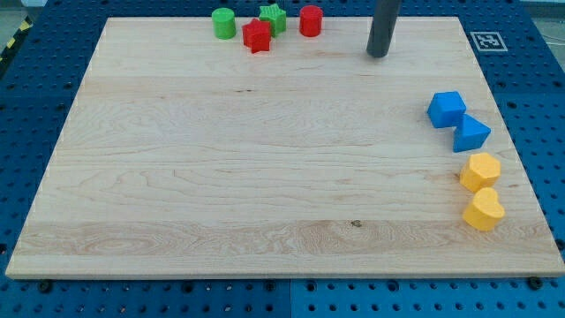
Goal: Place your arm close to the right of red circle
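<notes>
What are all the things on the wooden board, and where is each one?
red circle: 1, red, top edge, rightmost of the top group
red star: 1, red, top edge, just below-left of the green star
green star: 1, green, top edge, between the two red blocks
green circle: 1, green, top edge, leftmost
blue cube: 1, blue, right side
blue triangle: 1, blue, right side, below the cube
yellow hexagon: 1, yellow, right side
yellow heart: 1, yellow, lower right
wooden board: 1, pale wood, centre
my tip: 1, dark, right of the red circle, with a gap

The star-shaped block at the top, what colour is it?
Green: the star block shows in the camera view, its only view.
</notes>
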